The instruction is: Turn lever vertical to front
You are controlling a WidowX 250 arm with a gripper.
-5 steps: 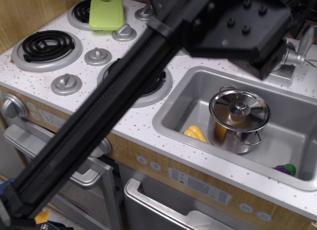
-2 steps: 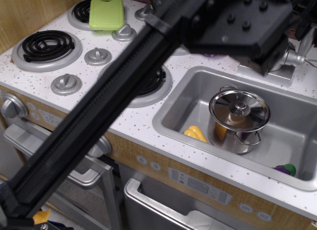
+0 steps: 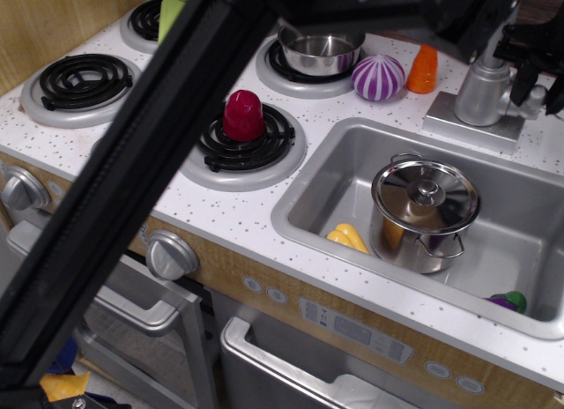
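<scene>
The thick silver faucet column [image 3: 482,90] stands on its flat rectangular base [image 3: 460,122] behind the sink at the right. The lever [image 3: 530,106] is a short silver stub on the column's right side, mostly hidden by my fingers. My gripper [image 3: 538,85] is at the far right edge. Its black fingers [image 3: 520,76] stand apart on either side of the lever stub. I cannot tell whether they touch it. My black arm crosses the view from the lower left to the top right.
The sink [image 3: 313,217] holds a lidded steel pot [image 3: 426,212], a yellow item [image 3: 349,238] and a purple-green item [image 3: 509,301]. A red cup [image 3: 244,115] sits on the front burner. A steel bowl [image 3: 322,49], a purple striped ball [image 3: 377,77] and an orange item [image 3: 424,68] are behind.
My arm has swung to the left, uncovering the back burner and the faucet. My gripper now stands around the lever at the right edge.
</scene>
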